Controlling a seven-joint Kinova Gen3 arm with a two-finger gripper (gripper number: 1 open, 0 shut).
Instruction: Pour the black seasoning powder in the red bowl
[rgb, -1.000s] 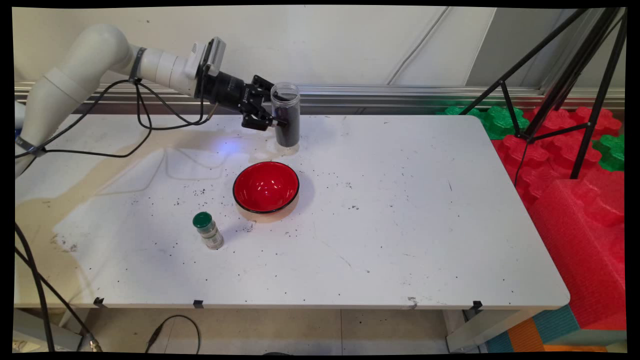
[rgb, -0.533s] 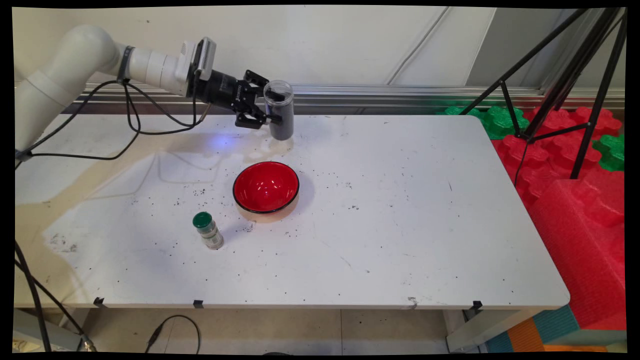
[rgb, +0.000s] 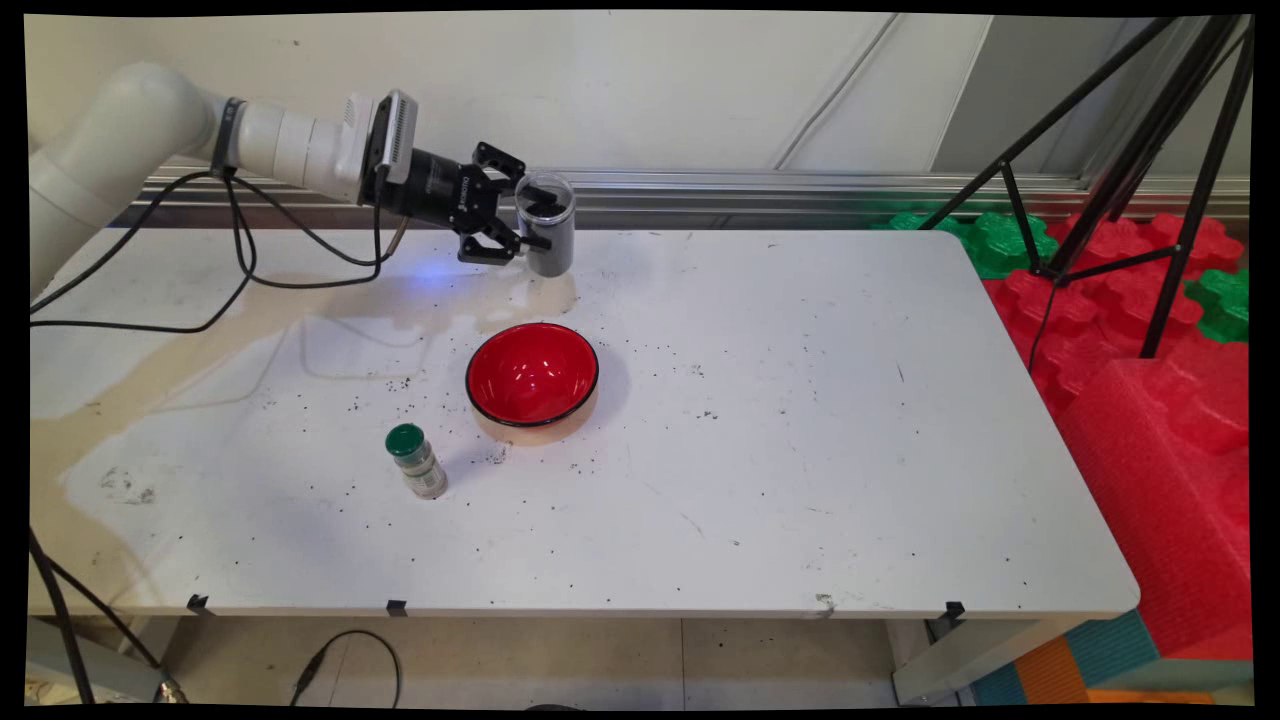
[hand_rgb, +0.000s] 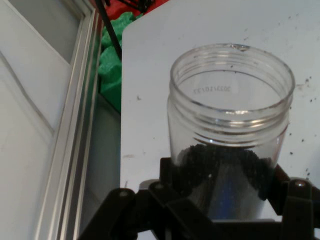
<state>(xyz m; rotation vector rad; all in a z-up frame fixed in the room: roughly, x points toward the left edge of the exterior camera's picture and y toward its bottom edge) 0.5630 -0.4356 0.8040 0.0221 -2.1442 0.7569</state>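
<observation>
Gripping clear lidless jar (rgb: 546, 225), dark granules

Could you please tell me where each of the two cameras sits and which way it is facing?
Main view: fixed above the table's near side, facing the back wall; shows the arm and gripper holding the jar, beyond the red bowl and green-capped bottle.
Hand view: on the hand, looking along the gripper into the jar's open mouth; black linkage rises from the bottom.
Shared: jar, gripper, table.
</observation>
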